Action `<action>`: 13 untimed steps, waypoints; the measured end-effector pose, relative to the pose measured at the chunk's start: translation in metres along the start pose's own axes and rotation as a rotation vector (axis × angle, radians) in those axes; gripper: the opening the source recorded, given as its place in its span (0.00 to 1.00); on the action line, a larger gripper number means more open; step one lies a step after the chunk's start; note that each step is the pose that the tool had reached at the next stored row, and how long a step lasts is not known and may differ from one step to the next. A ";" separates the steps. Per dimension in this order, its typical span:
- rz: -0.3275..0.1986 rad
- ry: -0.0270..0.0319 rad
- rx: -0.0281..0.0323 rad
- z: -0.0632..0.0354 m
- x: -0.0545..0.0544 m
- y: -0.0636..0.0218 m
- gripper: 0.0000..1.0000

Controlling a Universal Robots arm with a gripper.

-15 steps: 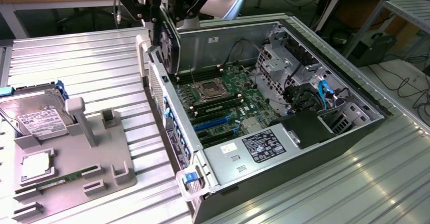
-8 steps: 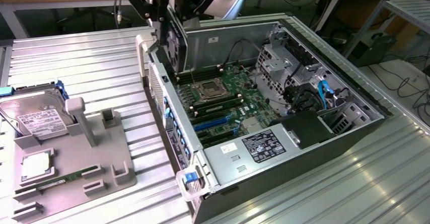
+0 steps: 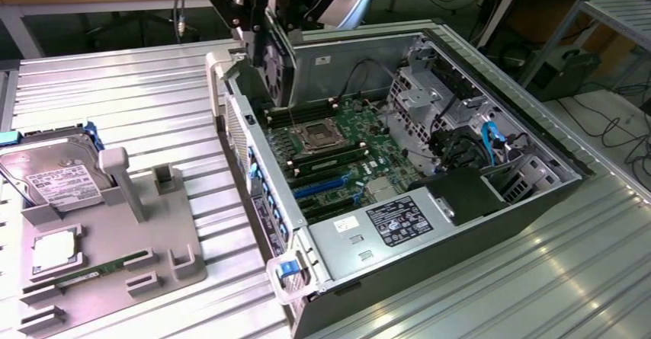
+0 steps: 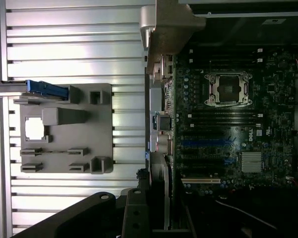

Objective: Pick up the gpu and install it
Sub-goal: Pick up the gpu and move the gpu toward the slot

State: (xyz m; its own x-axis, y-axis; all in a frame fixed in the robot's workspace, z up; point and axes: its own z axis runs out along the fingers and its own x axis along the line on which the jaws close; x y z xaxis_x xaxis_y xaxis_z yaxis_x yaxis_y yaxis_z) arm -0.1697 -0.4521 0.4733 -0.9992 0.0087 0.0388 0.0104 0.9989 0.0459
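The gpu (image 3: 277, 65) is a flat black card hanging upright on edge from my gripper (image 3: 267, 15), which is shut on its top. It hovers above the far left corner of the open computer case (image 3: 529, 202), over the motherboard (image 3: 341, 156), without touching it. In the wrist view the gpu (image 4: 160, 191) shows edge-on as a pale strip below my gripper (image 4: 139, 210), running along the case's rear wall beside the motherboard (image 4: 228, 124). The blue card slots (image 3: 320, 185) (image 4: 206, 143) are bare.
At the exterior view's left, a grey fixture tray (image 3: 152, 240) carries a silver hard drive (image 3: 56, 175), a processor chip (image 3: 56, 251) and a green memory stick (image 3: 91, 272). An empty processor socket (image 3: 313, 133) and drive cages (image 3: 428, 95) sit inside the case. The table is ribbed metal (image 3: 122, 103).
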 end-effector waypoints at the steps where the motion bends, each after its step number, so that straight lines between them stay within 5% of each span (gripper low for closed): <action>1: 0.000 0.0000 0.0000 -0.0001 -0.002 0.0000 0.27; 13: 0.000 0.0000 0.0000 -0.0007 -0.017 0.0002 0.27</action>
State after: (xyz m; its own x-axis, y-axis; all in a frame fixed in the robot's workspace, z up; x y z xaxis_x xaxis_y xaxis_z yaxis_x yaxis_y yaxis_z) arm -0.1523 -0.4521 0.4734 -0.9992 0.0087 0.0388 0.0104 0.9989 0.0458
